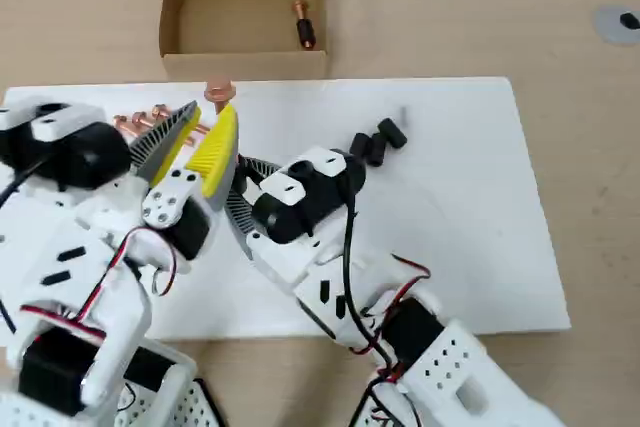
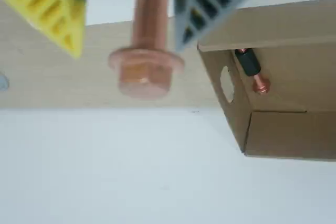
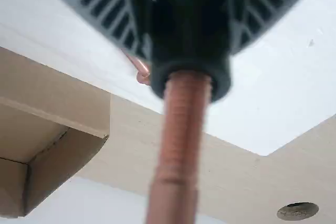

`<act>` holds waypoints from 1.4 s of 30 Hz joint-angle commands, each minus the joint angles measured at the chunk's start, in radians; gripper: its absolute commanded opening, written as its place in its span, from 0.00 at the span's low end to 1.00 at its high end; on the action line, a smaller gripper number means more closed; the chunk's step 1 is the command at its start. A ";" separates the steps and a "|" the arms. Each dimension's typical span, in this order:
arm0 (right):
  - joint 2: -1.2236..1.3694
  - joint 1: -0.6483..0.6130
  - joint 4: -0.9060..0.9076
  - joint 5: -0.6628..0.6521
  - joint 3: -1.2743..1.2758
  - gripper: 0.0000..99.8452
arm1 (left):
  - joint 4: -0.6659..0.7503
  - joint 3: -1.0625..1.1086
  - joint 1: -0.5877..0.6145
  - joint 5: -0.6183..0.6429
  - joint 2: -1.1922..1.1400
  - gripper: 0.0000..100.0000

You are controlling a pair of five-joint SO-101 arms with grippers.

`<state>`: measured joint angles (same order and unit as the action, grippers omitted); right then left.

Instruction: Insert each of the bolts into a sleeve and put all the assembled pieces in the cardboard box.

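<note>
While your right gripper [image 3: 189, 43] clamps a black sleeve [image 3: 190, 19] with a copper bolt [image 3: 178, 145] sticking out of its end, your left gripper [image 2: 128, 48] stands parted around that bolt's shaft: yellow finger clear, grey finger beside it. The bolt head [image 1: 219, 95] is just short of the cardboard box [image 1: 245, 65]. One assembled piece [image 1: 303, 25] lies inside. Spare bolts [image 1: 140, 122] and spare sleeves [image 1: 375, 142] lie on the white board [image 1: 470, 247].
</note>
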<state>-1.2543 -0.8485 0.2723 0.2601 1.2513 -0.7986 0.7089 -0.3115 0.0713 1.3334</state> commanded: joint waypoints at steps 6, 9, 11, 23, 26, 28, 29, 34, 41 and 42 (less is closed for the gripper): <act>-0.028 -0.012 -0.023 0.008 -0.007 0.01 | 0.029 0.025 0.008 -0.005 -0.002 0.13; -0.028 -0.012 -0.023 0.008 -0.007 0.01 | 0.031 0.026 0.008 -0.005 -0.002 0.13; -0.028 -0.012 -0.023 0.008 -0.008 0.01 | 0.060 0.046 0.008 -0.005 -0.004 0.13; -0.028 -0.012 -0.023 0.008 -0.010 0.01 | 0.155 0.112 0.014 -0.006 -0.004 0.13; -0.028 -0.012 -0.023 0.008 -0.010 0.01 | 0.157 0.123 0.014 -0.006 -0.018 0.13; -0.028 -0.012 -0.023 0.008 -0.012 0.01 | 0.157 0.127 0.014 -0.006 -0.044 0.13; -0.028 -0.012 -0.023 0.008 -0.012 0.01 | 0.157 0.127 0.014 -0.006 -0.059 0.13; -0.028 -0.012 -0.023 0.008 -0.012 0.01 | 0.210 0.127 0.015 -0.006 -0.111 0.11; -0.028 -0.010 -0.023 0.008 -0.012 0.01 | 0.235 0.120 0.031 -0.006 -0.116 0.07; -0.028 -0.010 -0.023 0.008 -0.012 0.01 | 0.233 0.120 0.031 -0.006 -0.114 0.07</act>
<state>-1.2543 -0.8500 0.2723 0.2601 1.2513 -0.5838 0.8424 -0.2946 0.0713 1.2198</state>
